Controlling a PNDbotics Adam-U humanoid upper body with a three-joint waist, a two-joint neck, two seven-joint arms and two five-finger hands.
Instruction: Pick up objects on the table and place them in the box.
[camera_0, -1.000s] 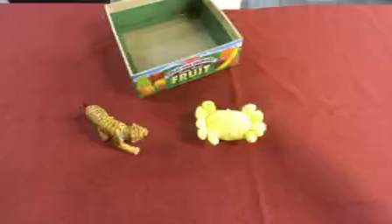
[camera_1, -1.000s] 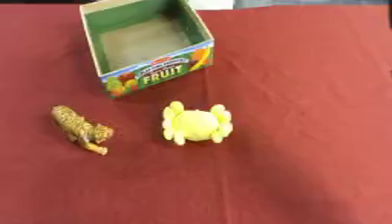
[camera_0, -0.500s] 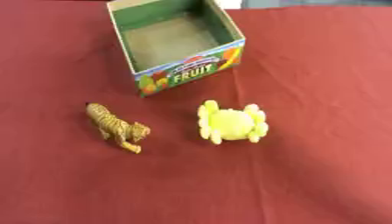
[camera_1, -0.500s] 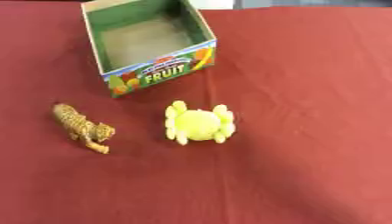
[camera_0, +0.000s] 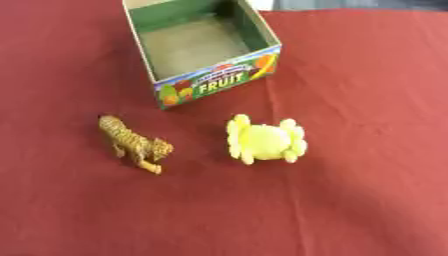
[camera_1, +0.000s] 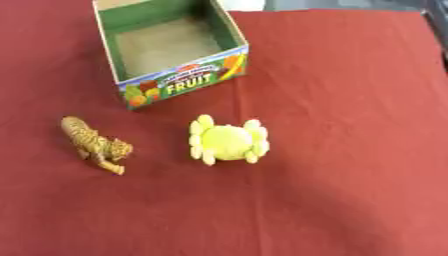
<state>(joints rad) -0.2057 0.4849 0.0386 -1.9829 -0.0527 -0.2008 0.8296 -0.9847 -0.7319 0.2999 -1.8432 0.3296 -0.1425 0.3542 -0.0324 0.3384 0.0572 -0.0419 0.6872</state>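
An open cardboard box with green inner walls and a "FRUIT" label on its front stands at the far middle of the red cloth; nothing shows inside it. In front of it to the left lies a small striped tiger figure. To the right of the tiger lies a round yellow toy with small knobs around its rim. Neither of my hands shows in either view.
A red cloth covers the whole table. A pale strip of something shows past the cloth's far edge.
The whole picture has hardly shifted; the box, tiger and yellow toy keep their places relative to each other.
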